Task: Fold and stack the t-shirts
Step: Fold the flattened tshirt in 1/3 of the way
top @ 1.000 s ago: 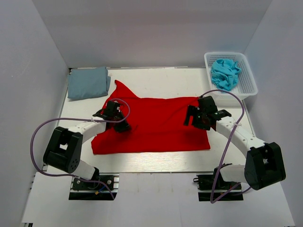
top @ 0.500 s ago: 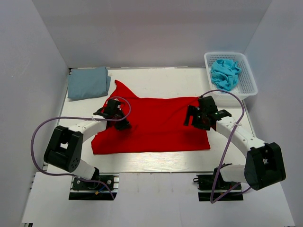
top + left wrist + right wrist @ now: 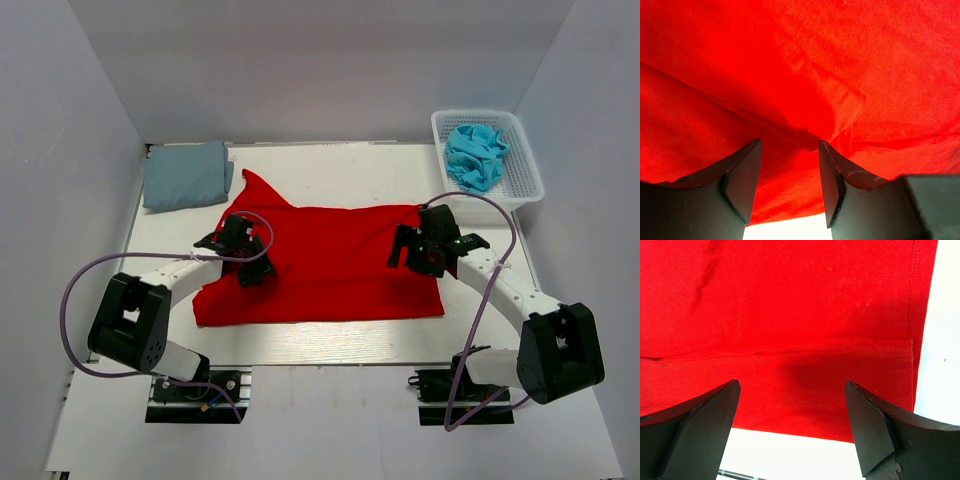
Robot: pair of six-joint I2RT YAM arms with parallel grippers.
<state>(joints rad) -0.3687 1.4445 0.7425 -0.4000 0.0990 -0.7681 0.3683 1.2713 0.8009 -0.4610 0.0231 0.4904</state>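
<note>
The white table (image 3: 330, 165) carries everything. The bright red t-shirt (image 3: 335, 265) lies spread across its middle, mostly flat, with one pointed part reaching toward the far left. Its near edge runs roughly straight between the two arms.

At the far left corner the grey-blue t-shirt (image 3: 185, 173) rests folded, just beside that red point. At the far right corner stands a white mesh basket (image 3: 530, 160), and the turquoise t-shirt (image 3: 475, 155) sits crumpled inside it.

The left gripper (image 3: 790, 145) is low over the left part of the red t-shirt. Its jaws stand apart at a moderate gap, and a raised fold of red cloth sits just ahead of the tips. Whether the fingers touch the cloth cannot be told.

The right gripper (image 3: 791, 383) is over the right part of the same shirt. Its jaws are spread wide and hold nothing. Beneath them the wrist view shows a seam line across the cloth, with bare table past the cloth's edges.
</note>
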